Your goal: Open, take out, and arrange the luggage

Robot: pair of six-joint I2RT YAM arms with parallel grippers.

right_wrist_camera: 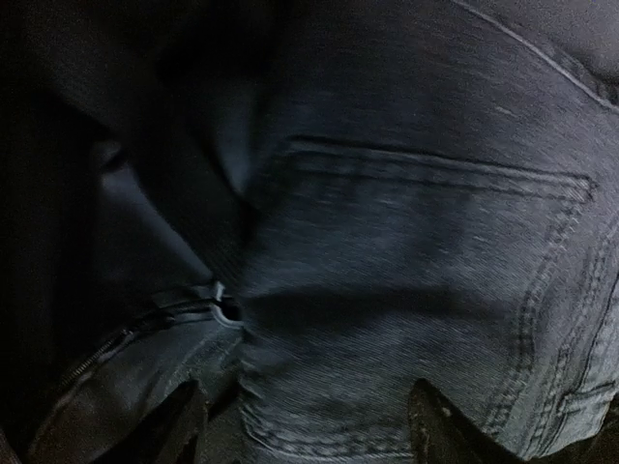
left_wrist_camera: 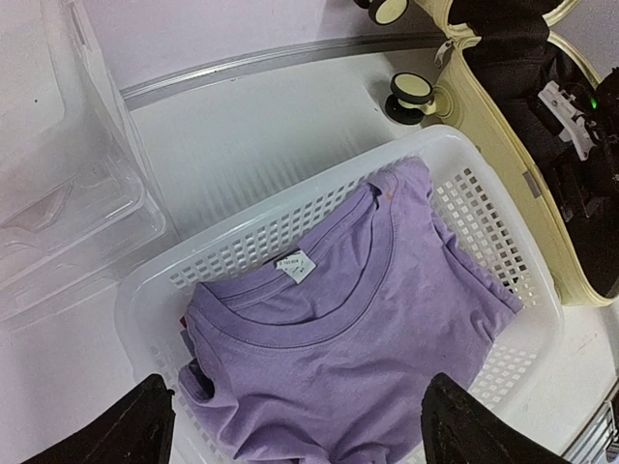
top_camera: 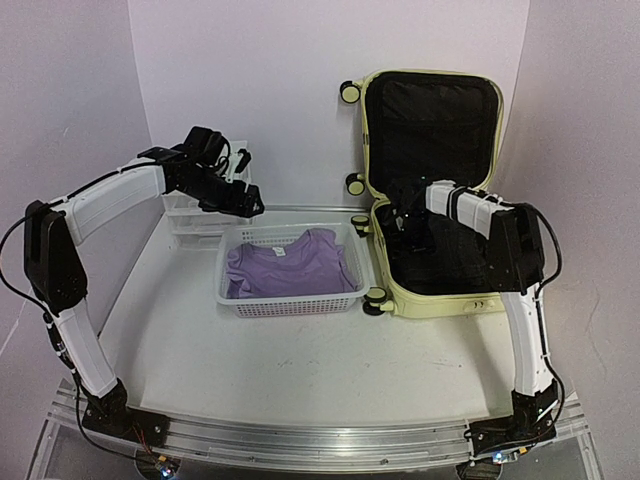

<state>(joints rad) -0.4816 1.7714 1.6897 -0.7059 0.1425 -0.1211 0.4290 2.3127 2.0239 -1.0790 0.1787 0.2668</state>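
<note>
R hand (right_wrist_camera: 305, 425) spread over jeans (right_wrist_camera: 406, 242), edges too dark.

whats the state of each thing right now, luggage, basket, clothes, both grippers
luggage, open, lid standing up, base lying flat
jeans, dark, lying in the luggage base, not gripped
white basket, upright, holding the shirt
purple t-shirt, crumpled in the basket, neck label showing
left gripper, open, above the basket, empty
right gripper, open, close over the jeans, empty

Pale yellow luggage (top_camera: 432, 300) at table's right, lid upright, open, black-lined.
</note>
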